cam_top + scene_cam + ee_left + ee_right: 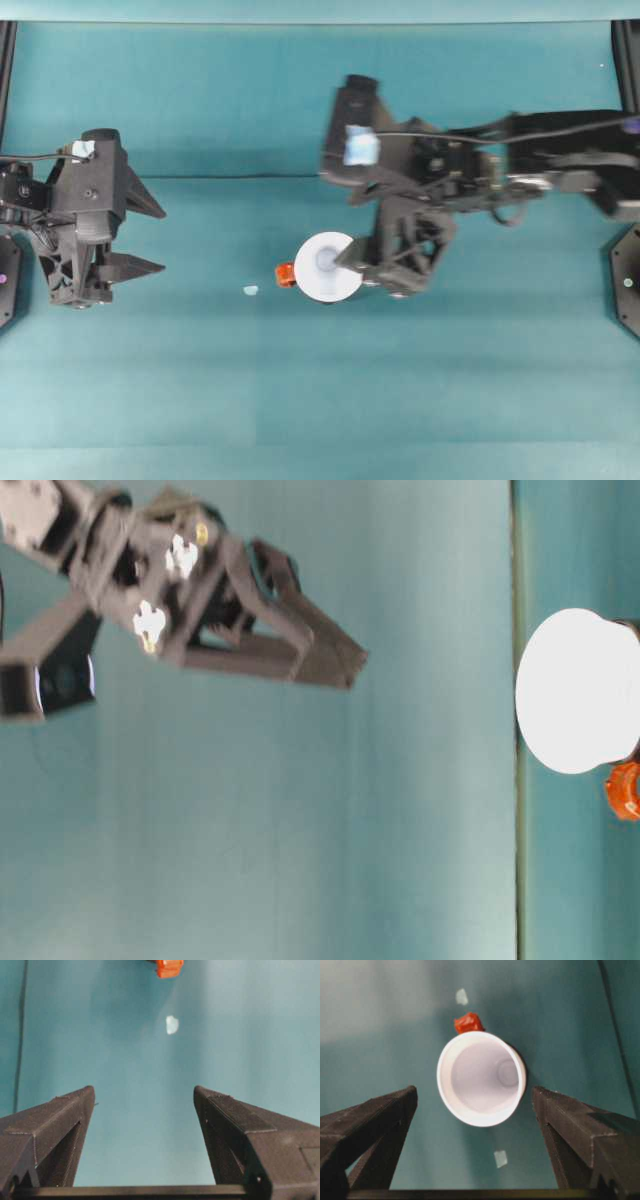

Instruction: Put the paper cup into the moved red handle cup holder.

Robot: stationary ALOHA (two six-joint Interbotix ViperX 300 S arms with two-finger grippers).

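paper cup [326, 266] sits upright near table centre, mouth up, apparently already nested in the red handle cup holder [285, 274], judging by the orange-red tab poking out from under the rim at 9 o'clock in overhead view; holder's black body mostly hidden under the wider cup rim, only a dark sliver along the cup's edge in right wrist view, so seating depth can't be confirmed; in right wrist view cup [481, 1077] is open toward the camera, tab [468, 1023] at its 12 o'clock; right gripper [362, 268] hangs at the cup's 3 o'clock, jaws spread wide, nothing between them, cup ahead of the fingertips with clear gap on both sides, so it reads as released, not grasping; probably placed this way because cup rests by its own taper in the holder and needs no support; left gripper [150, 238] parked far off at 9 o'clock, jaws also apart and empty, its wrist camera facing the tab [169, 967] and a small pale scrap [172, 1024] on the teal table [320, 400]; second scrap [500, 1158] near the cup in right wrist view; table-level view shows cup [575, 690] with tab [624, 790] beside it; judgement: placement looks done, remaining is just backing the right arm off without clipping the rim
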